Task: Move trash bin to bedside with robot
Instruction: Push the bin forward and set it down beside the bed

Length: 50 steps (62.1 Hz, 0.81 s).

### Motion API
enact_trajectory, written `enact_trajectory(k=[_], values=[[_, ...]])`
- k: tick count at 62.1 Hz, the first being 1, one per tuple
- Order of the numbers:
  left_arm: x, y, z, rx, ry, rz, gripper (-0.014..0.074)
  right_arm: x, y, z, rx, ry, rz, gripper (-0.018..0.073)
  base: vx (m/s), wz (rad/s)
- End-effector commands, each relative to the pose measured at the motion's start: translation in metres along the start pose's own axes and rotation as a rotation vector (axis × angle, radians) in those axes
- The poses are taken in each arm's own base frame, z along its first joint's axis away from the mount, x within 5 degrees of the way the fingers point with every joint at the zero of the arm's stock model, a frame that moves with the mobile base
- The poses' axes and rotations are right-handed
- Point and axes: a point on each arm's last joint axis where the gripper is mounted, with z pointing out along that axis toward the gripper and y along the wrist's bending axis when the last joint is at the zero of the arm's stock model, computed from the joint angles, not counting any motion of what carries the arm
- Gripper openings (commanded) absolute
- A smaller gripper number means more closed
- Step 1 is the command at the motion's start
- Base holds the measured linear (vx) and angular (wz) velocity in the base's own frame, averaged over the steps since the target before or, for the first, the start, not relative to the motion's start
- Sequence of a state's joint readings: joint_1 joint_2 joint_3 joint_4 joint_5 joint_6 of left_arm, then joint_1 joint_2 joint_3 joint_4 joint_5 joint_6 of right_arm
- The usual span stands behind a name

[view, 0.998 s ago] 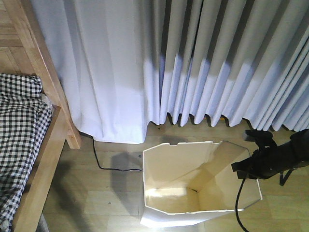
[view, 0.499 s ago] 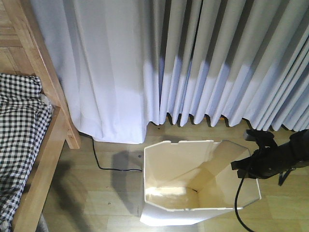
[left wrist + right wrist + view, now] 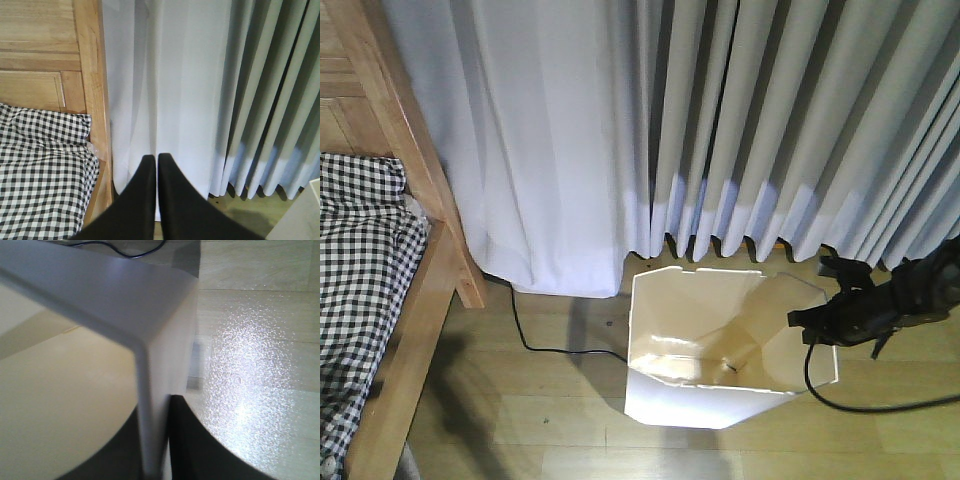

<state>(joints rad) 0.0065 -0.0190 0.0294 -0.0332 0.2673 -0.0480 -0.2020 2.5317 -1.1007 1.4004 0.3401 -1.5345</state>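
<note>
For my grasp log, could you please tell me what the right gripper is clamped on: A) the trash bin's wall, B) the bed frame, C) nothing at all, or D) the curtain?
A: the right wrist view shows the wall of the trash bin pinched between the fingers of the right gripper.

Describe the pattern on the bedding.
The bedding has a small black-and-white check, clearest in the left wrist view.
</note>
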Motion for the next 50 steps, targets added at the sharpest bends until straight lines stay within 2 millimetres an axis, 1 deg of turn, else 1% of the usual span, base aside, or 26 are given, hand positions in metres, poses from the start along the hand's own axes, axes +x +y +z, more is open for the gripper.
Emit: enact_trajectory(k=[1, 10, 29, 44, 50], values=[[0.002, 0.000, 0.002, 0.008, -0.054, -0.018, -0.0006, -0.026, 0.012, -0.007, -0.160, -0.068, 0.028, -0.0006, 0.00, 0.00], [0.002, 0.000, 0.002, 0.008, -0.054, -0.018, -0.0006, -0.035, 0.002, 0.019, -0.165, -0.067, 0.029, -0.0006, 0.00, 0.00], [0.002, 0.000, 0.002, 0.008, -0.054, -0.018, -0.0006, -0.054, -0.015, 0.060, -0.159, -0.090, 0.039, -0.0006, 0.00, 0.00], [0.002, 0.000, 0.002, 0.008, -0.054, -0.018, -0.0006, -0.063, -0.021, 0.081, -0.185, -0.036, 0.042, -0.0006, 0.00, 0.00], [0.002, 0.000, 0.002, 0.008, -0.054, -0.018, -0.0006, -0.068, -0.018, 0.086, -0.186, -0.019, 0.010, -0.0006, 0.00, 0.00]])
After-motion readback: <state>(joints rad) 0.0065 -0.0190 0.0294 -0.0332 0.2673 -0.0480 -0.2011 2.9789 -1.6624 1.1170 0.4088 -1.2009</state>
